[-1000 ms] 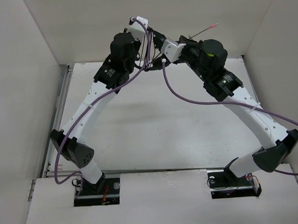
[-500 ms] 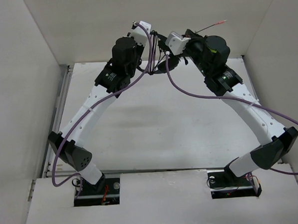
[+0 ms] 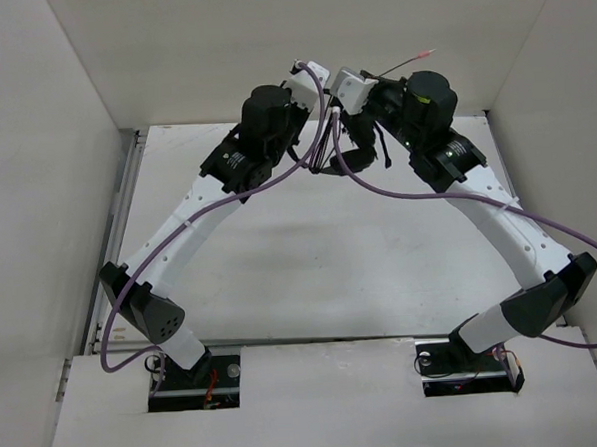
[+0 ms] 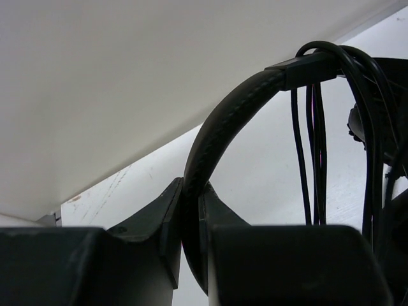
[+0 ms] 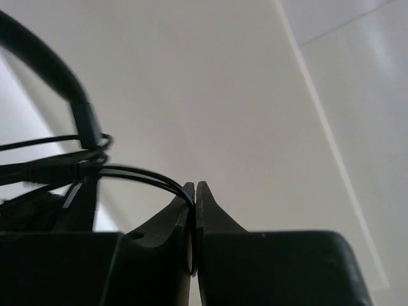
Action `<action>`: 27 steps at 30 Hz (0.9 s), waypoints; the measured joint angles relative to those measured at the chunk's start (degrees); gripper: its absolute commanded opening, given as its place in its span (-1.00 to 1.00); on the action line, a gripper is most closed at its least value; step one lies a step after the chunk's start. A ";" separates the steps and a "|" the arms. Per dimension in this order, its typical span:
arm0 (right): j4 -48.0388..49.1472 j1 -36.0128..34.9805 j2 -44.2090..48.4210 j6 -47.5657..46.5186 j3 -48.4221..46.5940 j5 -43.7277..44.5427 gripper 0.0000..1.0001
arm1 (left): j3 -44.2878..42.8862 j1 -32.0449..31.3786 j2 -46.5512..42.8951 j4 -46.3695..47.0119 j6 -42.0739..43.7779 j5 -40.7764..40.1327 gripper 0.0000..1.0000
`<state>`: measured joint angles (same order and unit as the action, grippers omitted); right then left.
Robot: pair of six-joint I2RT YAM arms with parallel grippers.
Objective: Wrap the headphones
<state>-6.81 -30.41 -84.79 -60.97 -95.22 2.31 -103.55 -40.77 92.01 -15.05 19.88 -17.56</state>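
The headphones [image 3: 353, 159] hang in the air between my two wrists at the back of the table. In the left wrist view their padded black headband [image 4: 223, 121] arcs up out of my left gripper [image 4: 191, 190], which is shut on it. Several turns of thin black cord [image 4: 312, 140] hang from the band's end. My right gripper [image 5: 194, 191] is shut on the cord [image 5: 140, 173], which runs left to loops round the headband [image 5: 44, 64]. The cord's reddish tip [image 3: 425, 54] sticks out beyond the right wrist.
White walls [image 3: 169, 50] close in the table [image 3: 311, 263] at the back and on both sides. Purple cables [image 3: 397, 193] loop from both arms, the right one sagging under the headphones. A metal rail [image 3: 126, 182] runs along the table's left edge.
My left wrist has swung to the right, closer to the right wrist. The headphones now hang lower between them. The cord's red tip has dipped slightly and shifted left.
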 measured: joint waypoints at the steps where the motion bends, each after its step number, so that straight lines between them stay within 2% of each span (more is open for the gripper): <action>1: -1.75 0.15 0.00 1.29 -0.37 -1.73 -0.81 | 0.00 0.00 0.00 -0.59 0.00 0.37 -1.00; 9: -13.20 7.28 0.00 13.94 -2.45 -21.53 -0.75 | 0.00 -0.09 -0.39 -5.55 -1.07 4.79 -1.00; 17: -15.89 13.25 -0.02 23.06 0.28 -35.60 -0.68 | -1.14 -0.15 -2.91 -10.51 -3.96 12.57 -1.00; 27: -17.70 18.27 -0.13 35.82 0.59 -55.23 -0.26 | -9.68 2.23 -2.93 -20.00 -11.69 29.97 -1.00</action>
<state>-24.51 -12.14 -84.93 -25.15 -94.63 -52.93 -113.23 -38.54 89.08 -35.05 8.19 12.40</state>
